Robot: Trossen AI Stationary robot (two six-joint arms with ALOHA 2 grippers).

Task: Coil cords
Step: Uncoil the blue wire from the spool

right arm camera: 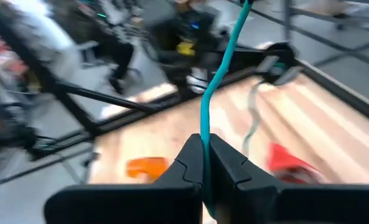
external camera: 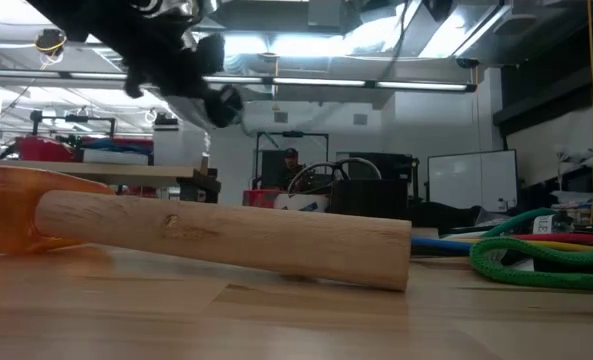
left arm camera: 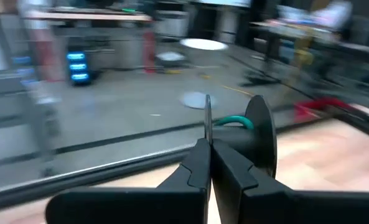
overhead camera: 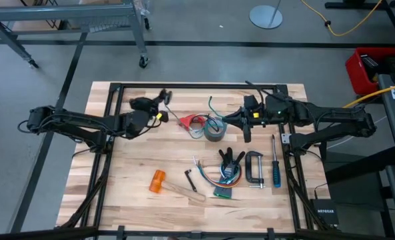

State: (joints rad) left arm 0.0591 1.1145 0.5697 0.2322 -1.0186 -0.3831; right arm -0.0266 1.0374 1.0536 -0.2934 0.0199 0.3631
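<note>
Near the high view's centre, the right hand (right arm camera: pixel 203 163) clamps a teal cord (right arm camera: pixel 216 81) and the left hand (left arm camera: pixel 209 163) pinches a thin cord (left arm camera: pixel 207 118), both raised over the tabletop (overhead camera: pixel 137 167), apparently to gather loops beside the tape roll (overhead camera: pixel 215 131).

teal cord (right arm camera: pixel 218 81), orange mallet head (overhead camera: pixel 158 181)

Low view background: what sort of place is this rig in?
Most likely a robotics lab or workshop. The wooden table carries hand tools: a C-clamp, a screwdriver and a mallet. Behind it stand workbenches with equipment under strip lights, and a whiteboard.
</note>
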